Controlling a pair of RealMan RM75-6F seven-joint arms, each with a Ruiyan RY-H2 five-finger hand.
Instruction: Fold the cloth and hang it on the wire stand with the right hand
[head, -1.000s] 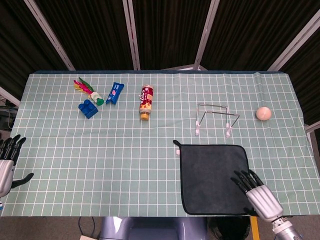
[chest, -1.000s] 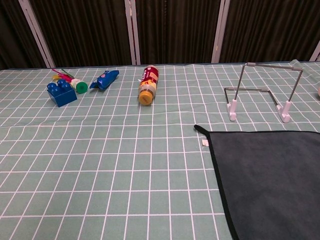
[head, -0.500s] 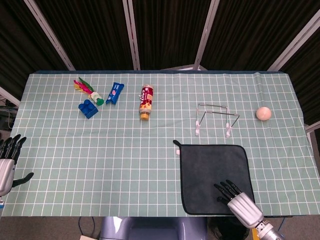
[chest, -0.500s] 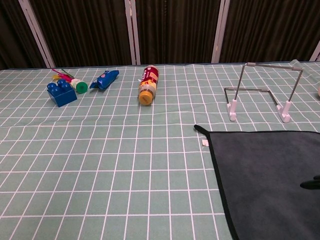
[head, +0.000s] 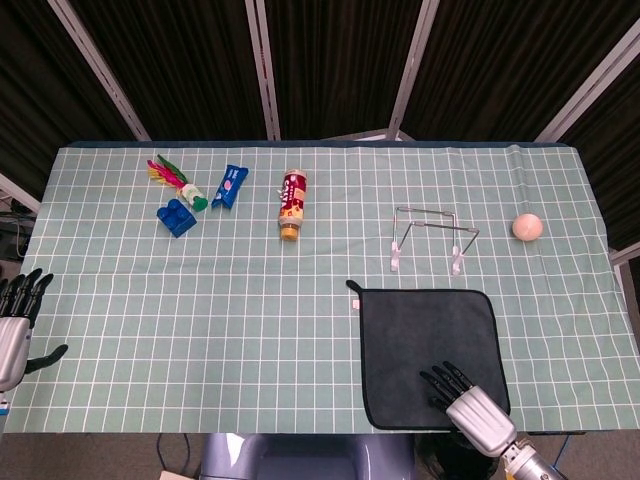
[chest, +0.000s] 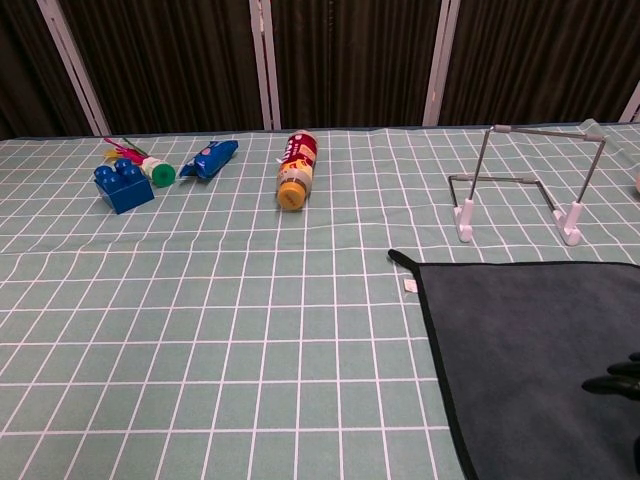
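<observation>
A dark grey cloth (head: 428, 345) with a black hem lies flat and unfolded on the checked table, also seen as the cloth (chest: 520, 340) at the right of the chest view. Behind it stands the wire stand (head: 430, 238) on white feet, the same wire stand (chest: 525, 185) seen from the chest. My right hand (head: 465, 400) rests on the cloth's near edge with fingers spread, holding nothing; only its dark fingertips (chest: 612, 378) reach into the chest view. My left hand (head: 15, 320) stays open at the table's left edge, far from the cloth.
At the back left lie a blue block (head: 176, 215), a feathered shuttlecock (head: 180, 182), a blue packet (head: 229, 185) and a bottle (head: 292, 203) on its side. A pale ball (head: 527, 226) rests at the far right. The table's near edge runs just below the cloth.
My right hand has slid left along the cloth's near edge, from its right corner toward the middle. The cloth and left hand have not moved.
</observation>
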